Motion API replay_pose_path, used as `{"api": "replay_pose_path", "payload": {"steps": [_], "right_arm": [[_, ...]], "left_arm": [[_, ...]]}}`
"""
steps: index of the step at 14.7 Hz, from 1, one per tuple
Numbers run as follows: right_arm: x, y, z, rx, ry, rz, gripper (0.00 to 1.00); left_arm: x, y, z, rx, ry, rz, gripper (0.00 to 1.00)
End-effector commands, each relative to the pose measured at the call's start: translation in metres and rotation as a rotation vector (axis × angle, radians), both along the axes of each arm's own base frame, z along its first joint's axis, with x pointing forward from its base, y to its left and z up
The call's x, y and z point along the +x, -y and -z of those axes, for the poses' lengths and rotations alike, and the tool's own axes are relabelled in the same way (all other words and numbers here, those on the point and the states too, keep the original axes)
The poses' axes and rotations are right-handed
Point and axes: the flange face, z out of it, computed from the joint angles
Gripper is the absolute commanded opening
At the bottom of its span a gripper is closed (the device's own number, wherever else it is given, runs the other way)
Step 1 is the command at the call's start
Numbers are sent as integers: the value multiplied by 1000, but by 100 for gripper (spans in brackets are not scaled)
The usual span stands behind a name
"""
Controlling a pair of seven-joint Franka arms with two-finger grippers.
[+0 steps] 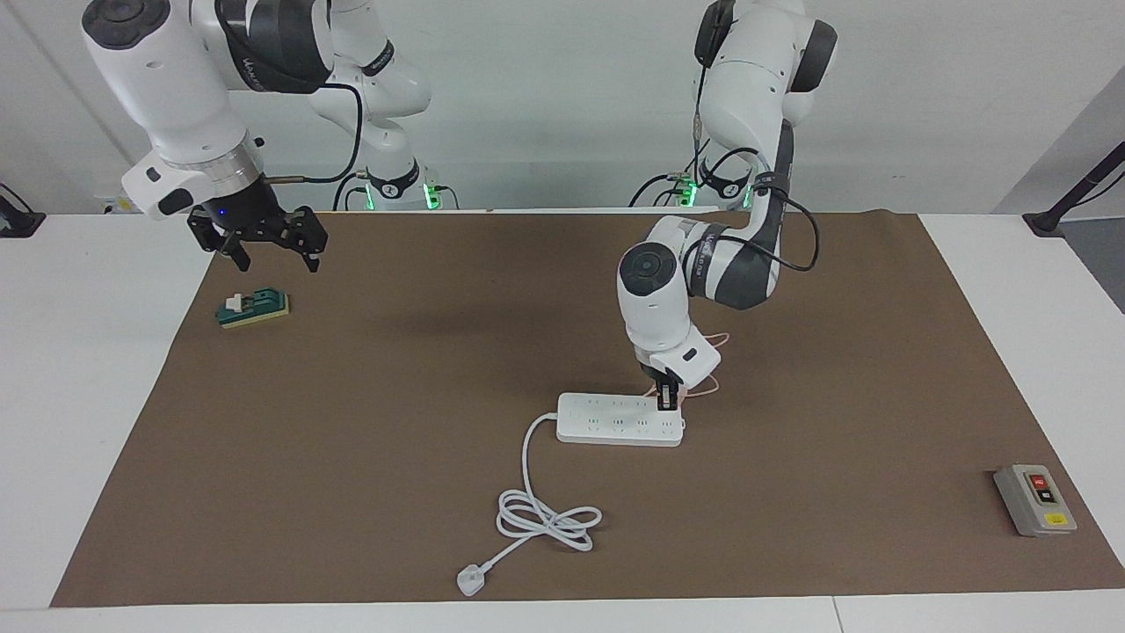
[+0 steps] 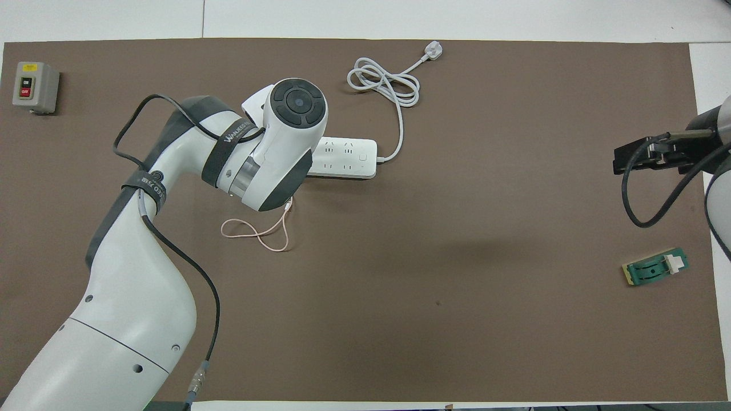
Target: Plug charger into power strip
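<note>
Left gripper (image 1: 668, 400): fingers partly closed, down on the power strip (image 1: 615, 426) (charger body hidden).
Right gripper (image 1: 268, 246): fingers apart, waiting over the mat's edge.
Grey box (image 2: 34, 85): button labels unreadable.

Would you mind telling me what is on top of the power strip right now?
The left hand stands on the power strip at its end toward the left arm. Whatever it holds is hidden; only a pink cable shows beside it.
</note>
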Motion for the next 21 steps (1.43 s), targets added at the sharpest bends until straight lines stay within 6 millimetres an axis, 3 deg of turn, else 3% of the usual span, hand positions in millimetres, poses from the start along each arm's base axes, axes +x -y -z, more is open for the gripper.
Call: {"api": "replay_pose_path", "payload": {"steps": [1,9,21], "right_arm": [[-5,1,-4,19,-3,-5,100],[-4,1,-3,19,-4,-5,100],[-4,1,-3,19,-4,-5,100]], "left_arm": [[3,-1,-6,-18,23,-48,0],[4,0,11,-6,7,-45,0],[8,9,14,-19,12,-47,0]]}}
